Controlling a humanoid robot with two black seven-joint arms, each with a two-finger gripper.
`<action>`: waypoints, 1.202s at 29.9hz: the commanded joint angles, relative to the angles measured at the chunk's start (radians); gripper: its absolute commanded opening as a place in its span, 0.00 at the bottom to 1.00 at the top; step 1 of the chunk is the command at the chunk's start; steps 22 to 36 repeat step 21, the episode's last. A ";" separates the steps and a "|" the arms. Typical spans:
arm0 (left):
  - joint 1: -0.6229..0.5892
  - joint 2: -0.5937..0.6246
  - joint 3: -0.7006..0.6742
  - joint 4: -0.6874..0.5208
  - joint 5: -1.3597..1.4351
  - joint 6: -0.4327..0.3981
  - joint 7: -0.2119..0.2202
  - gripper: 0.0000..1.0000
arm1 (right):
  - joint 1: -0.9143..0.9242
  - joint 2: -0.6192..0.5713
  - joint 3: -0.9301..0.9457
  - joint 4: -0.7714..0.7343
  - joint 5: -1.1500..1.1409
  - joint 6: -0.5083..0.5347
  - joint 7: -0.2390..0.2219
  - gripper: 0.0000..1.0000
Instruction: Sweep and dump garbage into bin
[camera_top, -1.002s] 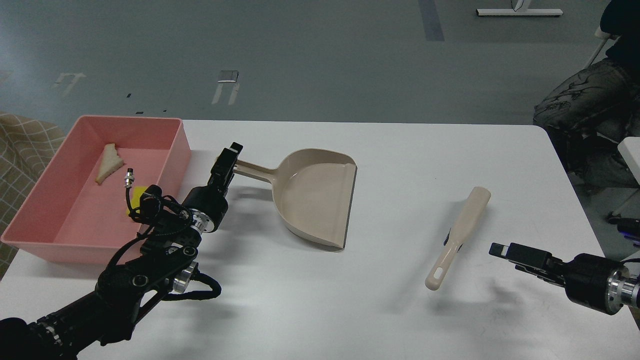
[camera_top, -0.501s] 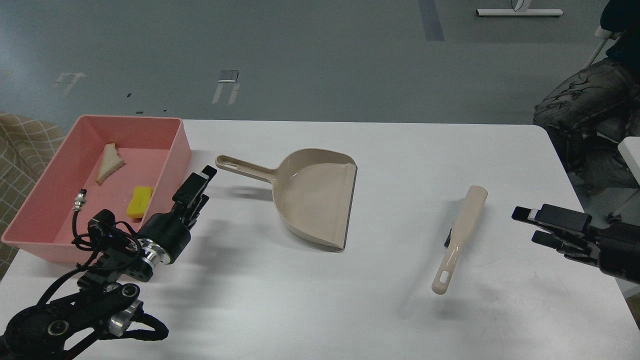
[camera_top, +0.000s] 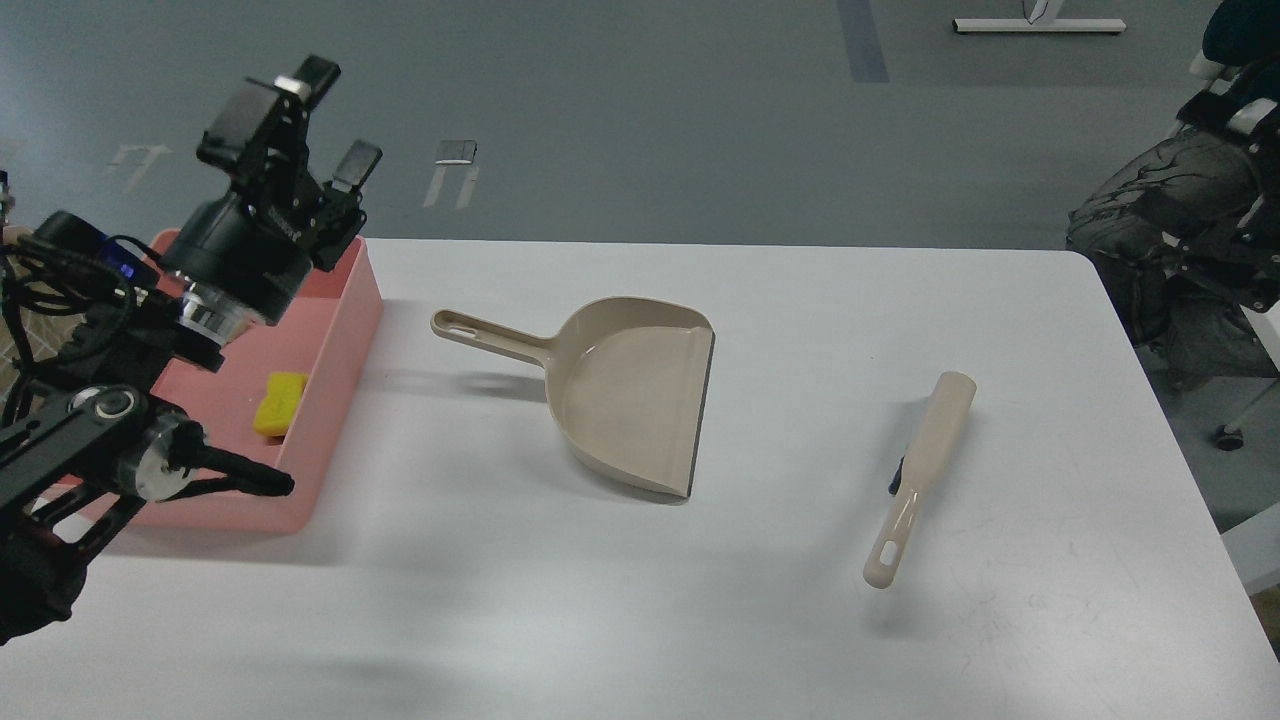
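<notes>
My left arm (camera_top: 130, 400) covers most of the pink bin (camera_top: 340, 330), but all of the yellow sponge (camera_top: 279, 402) shows inside it. The brush's (camera_top: 925, 465) bristles are almost wholly hidden beneath its handle. The right pincer is at the right edge of the picture.

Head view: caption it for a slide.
Left end effector raised open above the pink bin holding the yellow sponge; dustpan empty.

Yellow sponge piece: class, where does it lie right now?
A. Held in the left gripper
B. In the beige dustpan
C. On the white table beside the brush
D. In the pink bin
D: the yellow sponge piece lies on the floor of the pink bin, near its right wall.
</notes>
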 joint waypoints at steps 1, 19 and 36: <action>-0.158 -0.094 0.013 0.108 -0.047 0.000 0.026 0.98 | 0.072 0.091 0.052 -0.090 0.002 -0.023 -0.018 0.99; -0.611 -0.608 0.015 0.952 -0.049 -0.089 0.022 0.98 | 0.574 0.468 -0.004 -0.745 0.057 -0.069 -0.019 0.99; -0.608 -0.608 0.016 0.961 -0.050 -0.126 0.022 0.98 | 0.606 0.502 -0.020 -0.797 0.057 -0.078 -0.019 0.99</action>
